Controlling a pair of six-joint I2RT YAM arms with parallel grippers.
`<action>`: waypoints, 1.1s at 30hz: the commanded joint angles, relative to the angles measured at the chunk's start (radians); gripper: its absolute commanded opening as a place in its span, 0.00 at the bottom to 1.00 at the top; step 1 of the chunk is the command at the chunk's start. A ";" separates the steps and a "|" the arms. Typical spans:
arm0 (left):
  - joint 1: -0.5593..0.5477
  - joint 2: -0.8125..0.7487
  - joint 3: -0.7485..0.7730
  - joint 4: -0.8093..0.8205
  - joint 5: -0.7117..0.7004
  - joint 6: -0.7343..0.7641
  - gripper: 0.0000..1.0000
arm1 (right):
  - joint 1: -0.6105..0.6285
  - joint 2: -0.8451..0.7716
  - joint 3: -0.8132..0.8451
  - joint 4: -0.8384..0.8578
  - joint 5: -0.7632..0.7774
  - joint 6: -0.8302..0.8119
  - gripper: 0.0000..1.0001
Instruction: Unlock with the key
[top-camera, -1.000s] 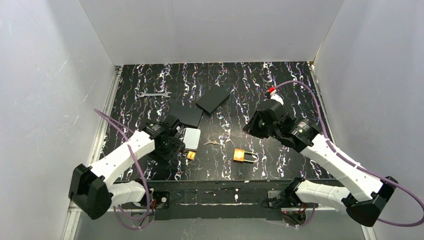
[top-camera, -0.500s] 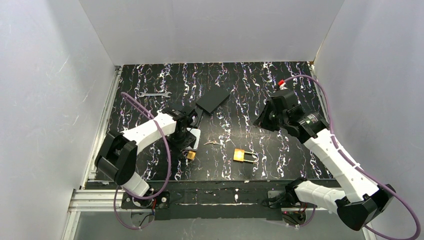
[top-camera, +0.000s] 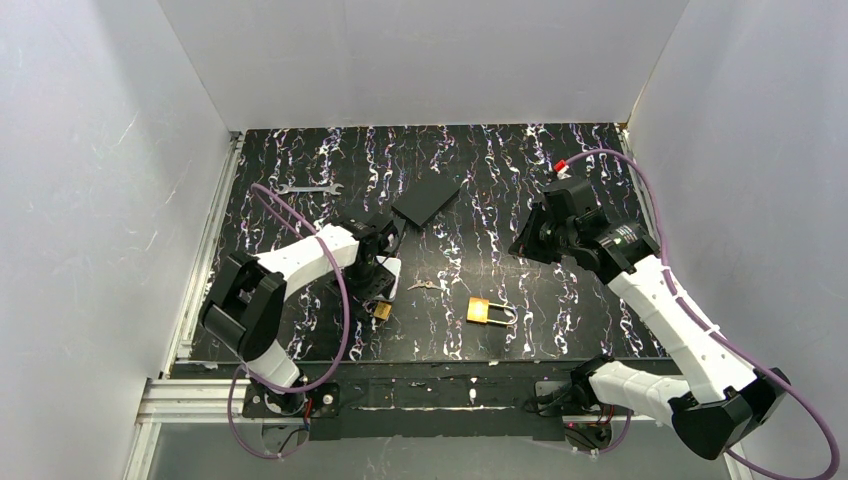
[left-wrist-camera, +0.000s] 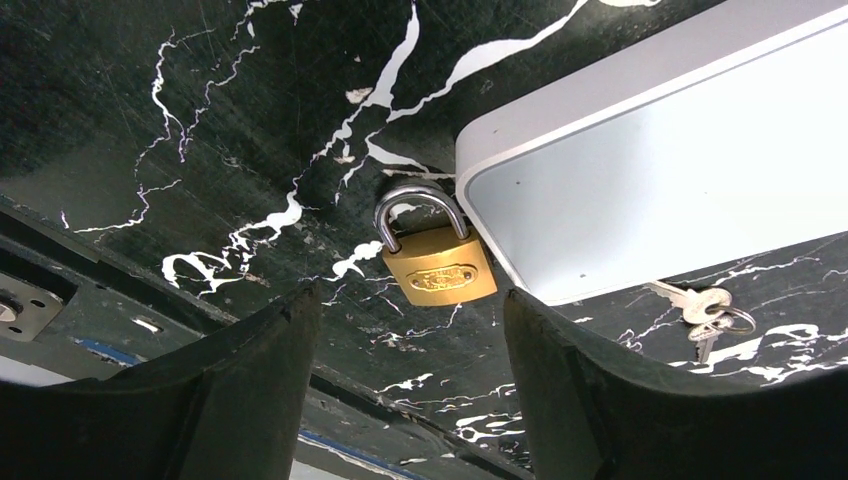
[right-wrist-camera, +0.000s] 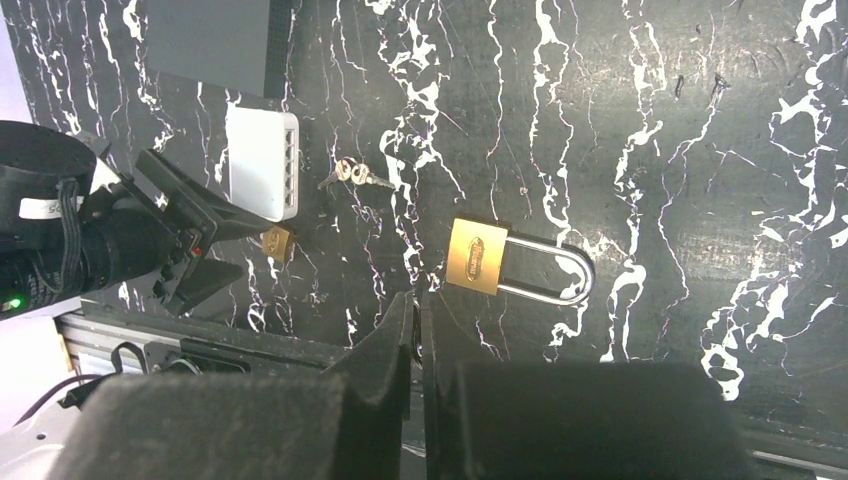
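Observation:
A small brass padlock (left-wrist-camera: 440, 270) lies on the black marbled table against the corner of a white box (left-wrist-camera: 660, 190). My left gripper (left-wrist-camera: 410, 293) hangs open just short of it, with nothing between the fingers. In the top view that gripper (top-camera: 372, 296) sits over the small padlock (top-camera: 382, 310). A ring of keys (top-camera: 425, 285) lies loose to its right, and a larger brass padlock (top-camera: 488, 312) lies further right with its shackle shut. My right gripper (right-wrist-camera: 415, 297) is shut and empty, raised above the larger padlock (right-wrist-camera: 478, 256) and the keys (right-wrist-camera: 350, 173).
A steel wrench (top-camera: 308, 188) lies at the back left. A black plate (top-camera: 427, 197) sits at the back middle, another is partly under my left arm. The metal rail (top-camera: 440, 390) runs along the table's near edge. White walls close in three sides.
My left arm has swung its elbow up and over while the gripper stayed by the small padlock. My right arm drew back to the right and away from the table's middle.

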 joint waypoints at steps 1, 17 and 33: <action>-0.005 0.021 -0.005 -0.024 -0.019 -0.012 0.66 | -0.007 -0.015 0.029 -0.005 -0.012 -0.011 0.01; -0.007 0.042 0.012 0.004 -0.068 -0.034 0.79 | -0.011 -0.022 0.026 -0.021 -0.011 -0.005 0.01; -0.020 -0.004 -0.042 -0.049 -0.074 -0.031 0.71 | -0.015 -0.048 0.005 -0.032 -0.010 -0.001 0.01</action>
